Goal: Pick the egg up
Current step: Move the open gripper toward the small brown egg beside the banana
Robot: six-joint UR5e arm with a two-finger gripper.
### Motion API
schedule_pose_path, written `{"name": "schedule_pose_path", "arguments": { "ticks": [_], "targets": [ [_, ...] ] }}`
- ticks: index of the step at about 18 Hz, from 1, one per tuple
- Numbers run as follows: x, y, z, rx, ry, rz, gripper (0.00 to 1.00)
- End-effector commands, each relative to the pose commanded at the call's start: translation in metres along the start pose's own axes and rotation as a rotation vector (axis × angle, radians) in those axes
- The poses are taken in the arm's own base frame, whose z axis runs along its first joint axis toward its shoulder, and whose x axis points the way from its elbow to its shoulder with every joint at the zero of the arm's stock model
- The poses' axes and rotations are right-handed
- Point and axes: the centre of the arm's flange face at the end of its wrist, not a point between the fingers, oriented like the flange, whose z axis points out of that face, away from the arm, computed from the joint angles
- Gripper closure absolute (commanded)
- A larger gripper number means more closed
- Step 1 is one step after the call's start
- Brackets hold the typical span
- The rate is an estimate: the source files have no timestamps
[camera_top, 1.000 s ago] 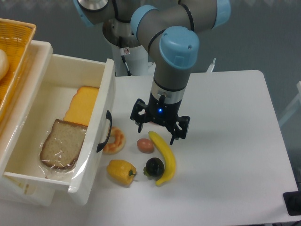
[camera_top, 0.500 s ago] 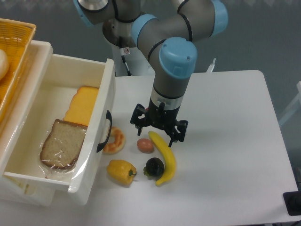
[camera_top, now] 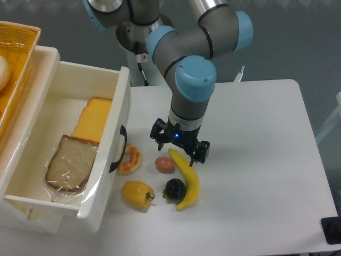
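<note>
Item 1, gripper: sitting at centre frame, jaws spread wide and grasping nothing. Against the earlier frames it is lying slightly further left and higher in the picture, the fingers drawing closer together from their widest spread; the arm's blue-capped wrist joint is shifting left with it. One finger is standing just to the right of the upper part of the banana, the other to the upper left of the egg.

Item 2, egg: small pinkish-brown oval lying on the white table just below centre, unmoved across the frames. It is resting just beside the banana on its right and near the donut on its left, with a narrow strip of bare table on each side.

Item 3, surrounding goods, all unmoved: a black round fruit lying below the egg, touching the banana's inner curve; a yellow pepper to the lower left of the egg, apart from it.

Item 4, drawer: standing open at the left of the frame, its front panel and black handle just beside the donut, holding a wrapped bread slice and cheese slices. A yellow basket is showing at the upper left edge.

Item 5, open room: the right half of the table is lying bare out to its rounded edge; above the egg, toward the gripper, the surface is free.
</note>
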Motion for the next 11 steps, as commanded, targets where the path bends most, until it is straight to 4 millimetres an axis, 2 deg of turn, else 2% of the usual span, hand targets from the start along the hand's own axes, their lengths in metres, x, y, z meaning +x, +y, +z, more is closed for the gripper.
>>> {"name": "schedule_pose_path", "arguments": {
  "ticks": [3, 5, 8, 11],
  "targets": [
    [0.001, 0.000, 0.006, -0.044, -0.012, 0.053, 0.00],
    [0.010, -0.002, 0.020, -0.089, -0.001, 0.141, 0.00],
    [0.011, 0.000, 0.029, -0.128, 0.004, 0.252, 0.00],
    [0.015, -0.008, 0.040, -0.136, 0.025, 0.363, 0.00]
  ]
}}
